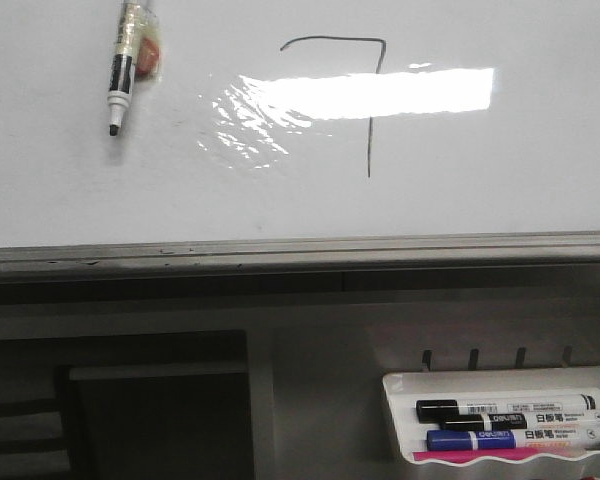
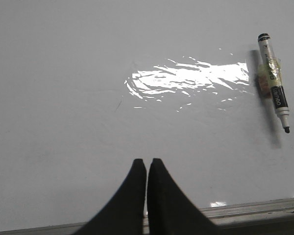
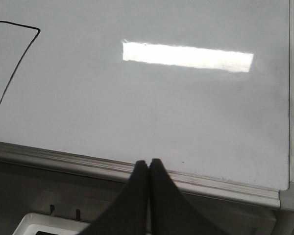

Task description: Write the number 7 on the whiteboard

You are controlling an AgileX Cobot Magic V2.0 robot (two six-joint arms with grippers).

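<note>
Marker tray (image 1: 500,380) sits closest, below the board edge, holding two black markers (image 1: 510,410) and a blue marker (image 1: 520,438). Left gripper (image 2: 147,164) and right gripper (image 3: 149,164) both clenched, holding nothing. Whiteboard (image 1: 540,190) carries the number 7 (image 1: 365,90) near its middle, crossing the glare. A lone marker (image 1: 123,70) lies on the board, well left of it.

The whiteboard (image 1: 500,190) is smooth, glossy white with wrinkled glare, edged by a brushed grey metal frame (image 1: 300,250); the marker (image 1: 124,62) and tray (image 1: 500,382) look like shiny plastic; both grippers' fingers (image 2: 132,200) are matt black
</note>
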